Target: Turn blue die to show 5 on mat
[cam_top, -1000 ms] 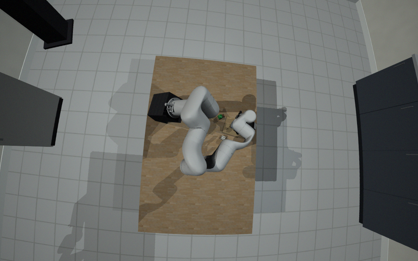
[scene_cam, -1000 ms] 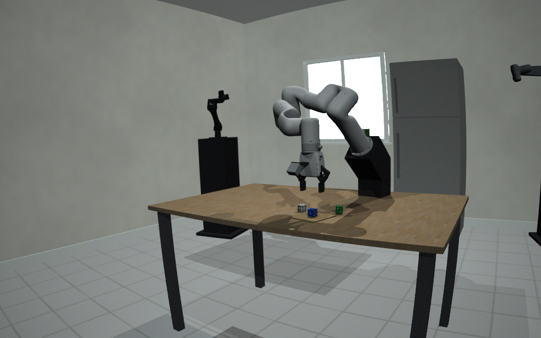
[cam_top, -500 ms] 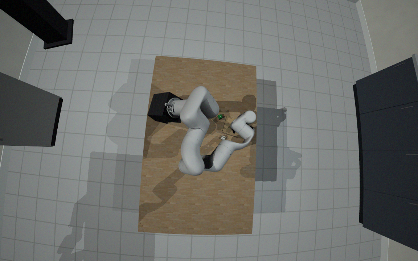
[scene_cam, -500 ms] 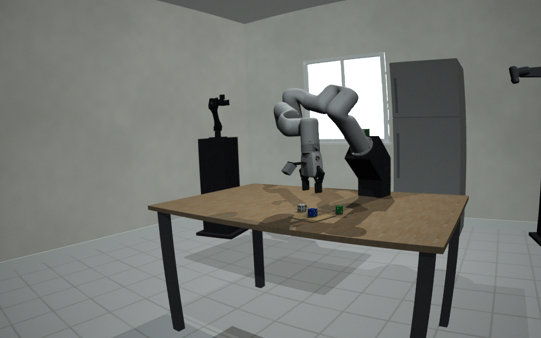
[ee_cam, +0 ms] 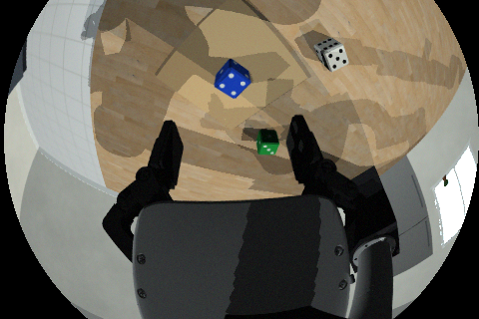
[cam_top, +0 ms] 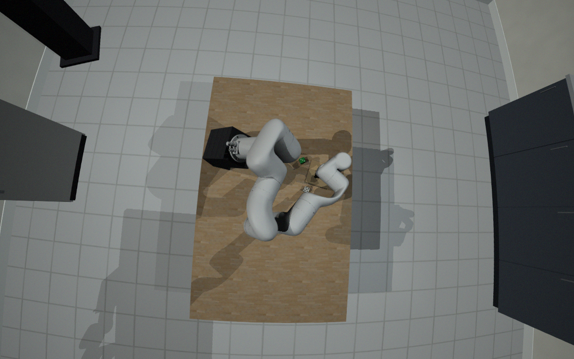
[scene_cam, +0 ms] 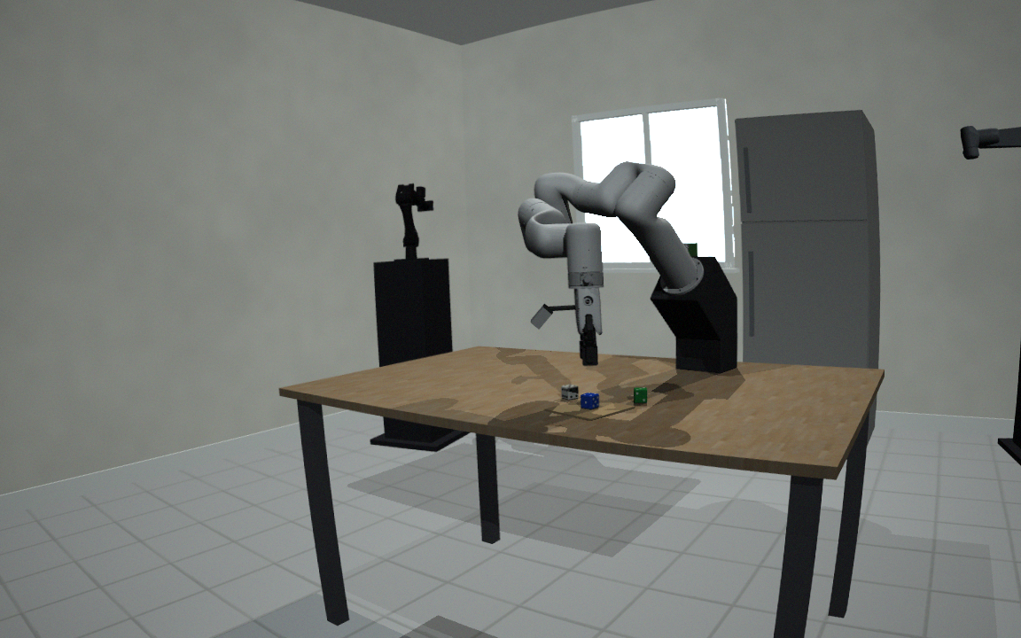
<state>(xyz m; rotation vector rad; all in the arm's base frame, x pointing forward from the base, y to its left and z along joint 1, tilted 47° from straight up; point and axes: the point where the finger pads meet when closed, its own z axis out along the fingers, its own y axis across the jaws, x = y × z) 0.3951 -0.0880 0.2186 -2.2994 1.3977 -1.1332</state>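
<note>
Jaws: spread wide, released, holding nothing, above the desk.
Small blue die: flat on the thin tan mat, apart from the jaws.
Green die: nearby.
White die: off the mat.
Wooden desk: carries all.

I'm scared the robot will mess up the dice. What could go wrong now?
The green die lies below the open gripper fingers and off to one side, so coming down off course might bump it. The blue die is on the mat, and the white die lies nearby; a clumsy turn could knock it.
</note>
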